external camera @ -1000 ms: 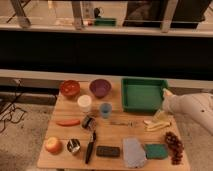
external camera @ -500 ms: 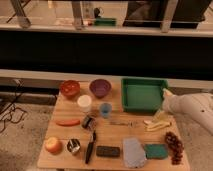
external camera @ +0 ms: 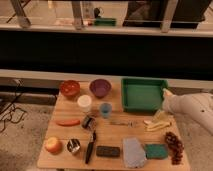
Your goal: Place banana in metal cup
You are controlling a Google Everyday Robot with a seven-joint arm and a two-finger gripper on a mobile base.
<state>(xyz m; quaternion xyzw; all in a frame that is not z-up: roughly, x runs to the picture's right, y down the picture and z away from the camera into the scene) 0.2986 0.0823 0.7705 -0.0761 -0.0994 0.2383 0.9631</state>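
Gripper (external camera: 167, 96) hangs high above the banana (external camera: 158, 123), metal cup (external camera: 74, 146) well apart from it, so I read pre-grasp; grip state: open.

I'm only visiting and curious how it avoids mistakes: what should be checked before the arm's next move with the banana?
1. Banana in view, on the right side of the table: ok.
2. Gripper close above the banana: not yet, it is still high above.
3. Banana firmly held: not yet.
4. Metal cup standing at front left, beside the apple: ok.
5. Way across to the cup free: not ok, the knife lies right beside it.
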